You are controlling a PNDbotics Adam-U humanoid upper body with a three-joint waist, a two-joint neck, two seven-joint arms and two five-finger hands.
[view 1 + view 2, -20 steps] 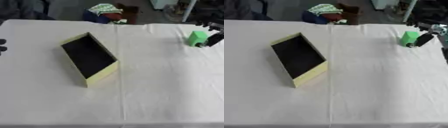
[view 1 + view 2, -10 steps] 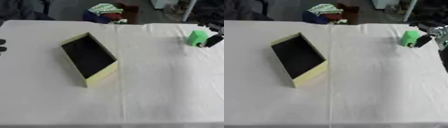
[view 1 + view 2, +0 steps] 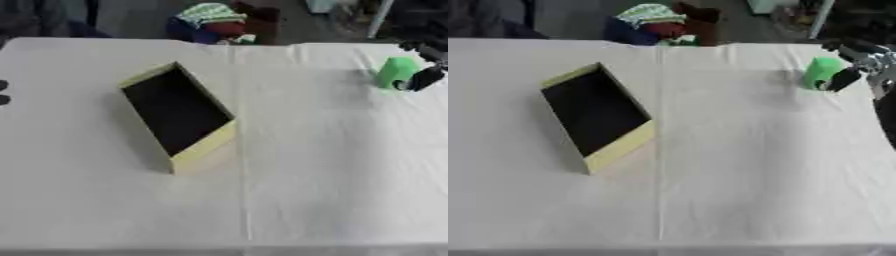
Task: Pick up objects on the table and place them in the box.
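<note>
Where the white cloth-covered table (image 3: 737,165) reaches its far right corner, a small green object (image 3: 822,73) stands upright with the robot's right hand (image 3: 859,67) against it. One dark finger (image 3: 843,79) touches the object's right side; whether the fingers curl round it cannot be told. The yellow box (image 3: 619,145) with a dark interior lies open and askew at left of centre, well apart from the object. Dark fingertips of the left hand (image 3: 3,92) show at the left edge, their state unclear.
</note>
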